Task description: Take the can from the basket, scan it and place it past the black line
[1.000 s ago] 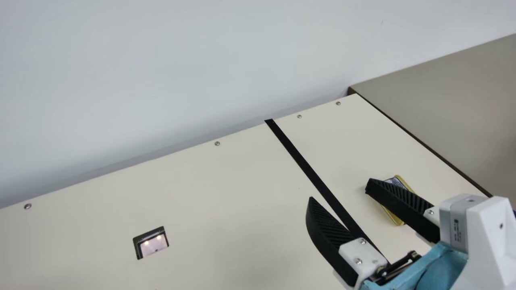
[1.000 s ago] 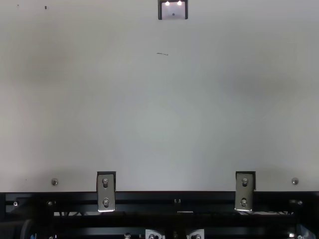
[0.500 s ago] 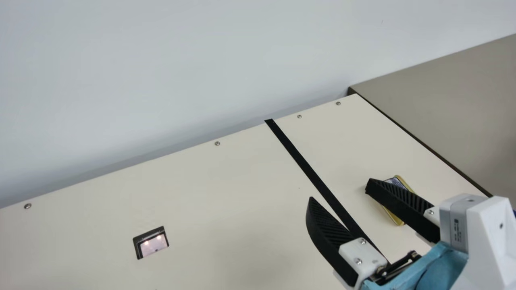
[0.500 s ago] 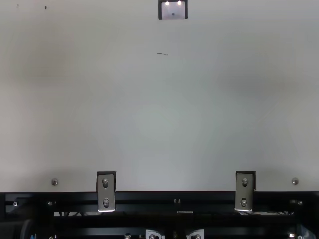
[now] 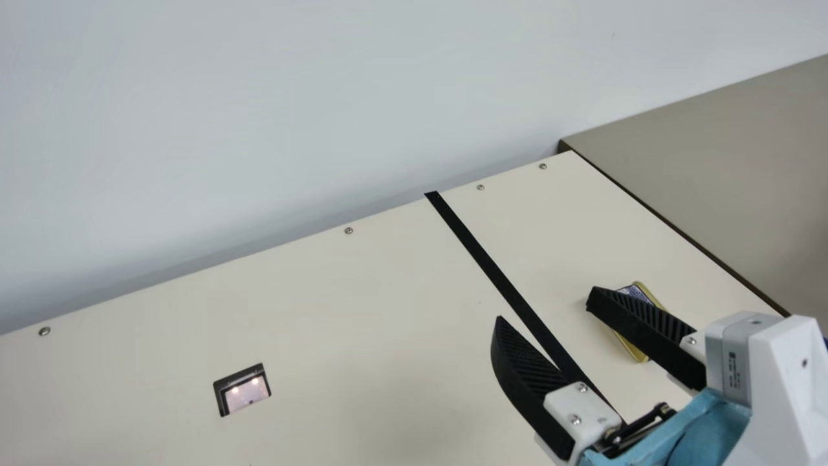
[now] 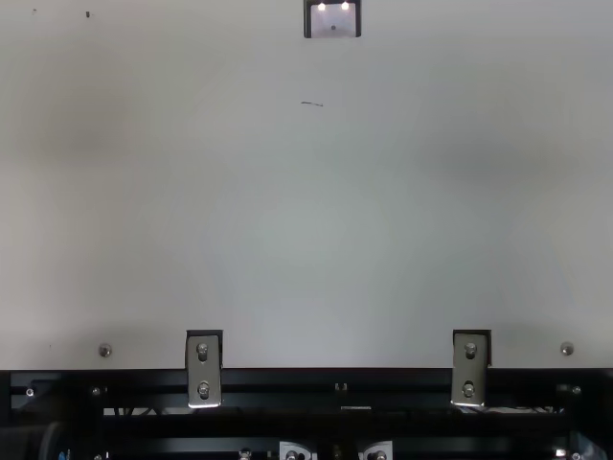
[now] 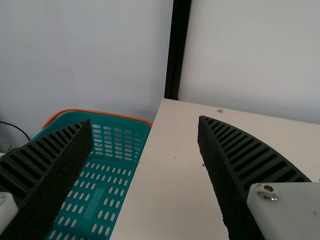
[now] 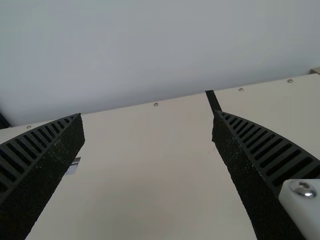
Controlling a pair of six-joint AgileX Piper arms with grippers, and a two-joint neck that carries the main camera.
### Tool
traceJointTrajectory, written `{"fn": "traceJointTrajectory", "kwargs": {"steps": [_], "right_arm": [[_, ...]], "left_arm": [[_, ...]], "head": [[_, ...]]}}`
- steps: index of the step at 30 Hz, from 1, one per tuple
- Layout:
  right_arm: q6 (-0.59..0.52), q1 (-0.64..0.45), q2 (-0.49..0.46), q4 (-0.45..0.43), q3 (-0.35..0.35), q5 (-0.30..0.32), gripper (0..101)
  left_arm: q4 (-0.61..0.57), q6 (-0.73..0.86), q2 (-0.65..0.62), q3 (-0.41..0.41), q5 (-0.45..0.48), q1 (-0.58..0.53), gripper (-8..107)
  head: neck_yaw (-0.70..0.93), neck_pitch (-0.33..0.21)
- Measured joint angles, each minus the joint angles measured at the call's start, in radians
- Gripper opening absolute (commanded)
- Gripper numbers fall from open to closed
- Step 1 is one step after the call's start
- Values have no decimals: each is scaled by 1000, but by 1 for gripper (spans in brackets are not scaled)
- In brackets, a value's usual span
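Your left gripper (image 7: 145,119) and right gripper (image 5: 544,309) have jaws spread wide. The can (image 5: 635,292) lies past the black line (image 5: 501,281); probably light, stiff, slippery: grip its long sides.

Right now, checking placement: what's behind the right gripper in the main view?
Behind the right gripper, a gold-edged can and the black line show partly; the can's middle is covered.
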Motion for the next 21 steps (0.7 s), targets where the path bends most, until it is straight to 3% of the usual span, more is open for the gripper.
{"fn": "traceJointTrajectory", "kwargs": {"steps": [21], "right_arm": [[0,0,0,0,0,0,101]], "left_arm": [[0,0,0,0,0,0,90]], "head": [[0,0]]}}
